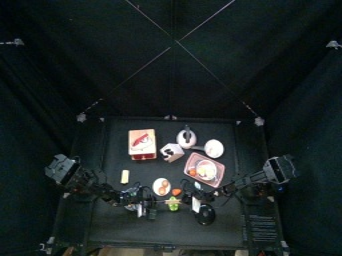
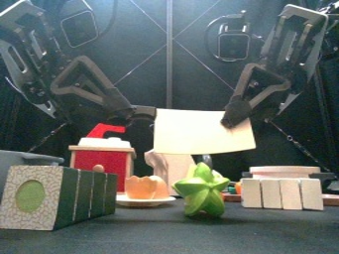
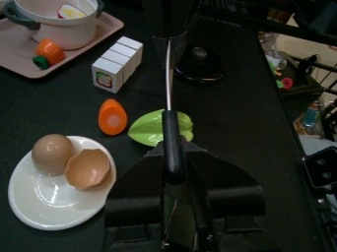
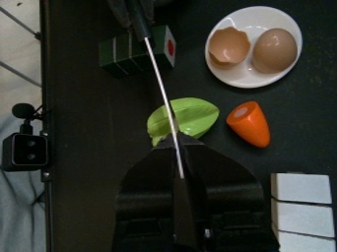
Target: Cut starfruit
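**Green starfruit at the front of the black surface, a thin blade held above it**

The starfruit is seen standing on the black surface near its front edge, between a white plate and a row of white blocks. Two brown eggshell halves are carried on the plate. An orange piece is seen just beside the starfruit.

A thin blade is seen running out from the left pincer, over the starfruit; in the left wrist view the pincer is closed narrowly on the blade's dark handle. The same thin blade is shown in the right wrist view, and whether the right pincer is holding it or is only lined up with it cannot be told.

Farther back, a red box and a pink tray with a white bowl are set on the surface. A green-faced block is placed at the front left. The blade's broad side is seen above the starfruit in the front view.

The surface is enclosed by black curtains. Past them, in the left wrist view, a cluttered room edge is glimpsed.
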Action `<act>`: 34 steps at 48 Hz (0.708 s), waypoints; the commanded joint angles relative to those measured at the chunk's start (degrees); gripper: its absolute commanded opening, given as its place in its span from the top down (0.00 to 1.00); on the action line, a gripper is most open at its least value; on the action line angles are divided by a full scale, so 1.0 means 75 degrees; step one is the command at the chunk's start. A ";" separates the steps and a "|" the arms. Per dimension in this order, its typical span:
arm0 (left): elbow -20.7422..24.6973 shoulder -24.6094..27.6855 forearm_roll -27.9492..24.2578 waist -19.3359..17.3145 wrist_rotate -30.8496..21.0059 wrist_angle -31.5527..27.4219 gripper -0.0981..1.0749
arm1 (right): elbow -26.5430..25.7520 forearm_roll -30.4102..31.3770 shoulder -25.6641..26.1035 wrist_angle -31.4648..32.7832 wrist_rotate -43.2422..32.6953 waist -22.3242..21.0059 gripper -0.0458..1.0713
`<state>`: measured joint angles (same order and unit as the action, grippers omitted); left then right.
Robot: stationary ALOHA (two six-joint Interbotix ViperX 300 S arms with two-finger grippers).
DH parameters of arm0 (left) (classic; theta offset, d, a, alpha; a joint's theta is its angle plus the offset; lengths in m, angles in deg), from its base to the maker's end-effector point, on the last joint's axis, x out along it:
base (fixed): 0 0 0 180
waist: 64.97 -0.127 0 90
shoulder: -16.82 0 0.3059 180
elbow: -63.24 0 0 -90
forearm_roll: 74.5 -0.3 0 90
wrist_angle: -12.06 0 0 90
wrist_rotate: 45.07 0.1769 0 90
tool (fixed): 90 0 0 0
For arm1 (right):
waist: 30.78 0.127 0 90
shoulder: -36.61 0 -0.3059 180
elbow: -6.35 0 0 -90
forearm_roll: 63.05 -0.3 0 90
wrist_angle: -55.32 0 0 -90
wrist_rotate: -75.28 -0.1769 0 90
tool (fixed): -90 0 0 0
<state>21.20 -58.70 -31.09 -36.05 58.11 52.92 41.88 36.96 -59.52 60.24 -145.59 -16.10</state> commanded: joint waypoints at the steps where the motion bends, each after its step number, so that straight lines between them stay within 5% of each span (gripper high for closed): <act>1: 0.0023 0.0000 0.0000 0.0164 0.0012 -0.0082 0.53 | -0.0023 -0.0117 0.0035 -0.0012 -0.0012 -0.0035 0.59; 34: 0.0012 0.0070 0.0059 0.0164 0.0012 -0.0281 0.53 | -0.0035 -0.0340 -0.0187 -0.0012 -0.0023 -0.0012 0.59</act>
<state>21.38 -58.08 -30.73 -36.05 58.02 51.17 41.44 34.77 -61.28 60.15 -145.59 -16.10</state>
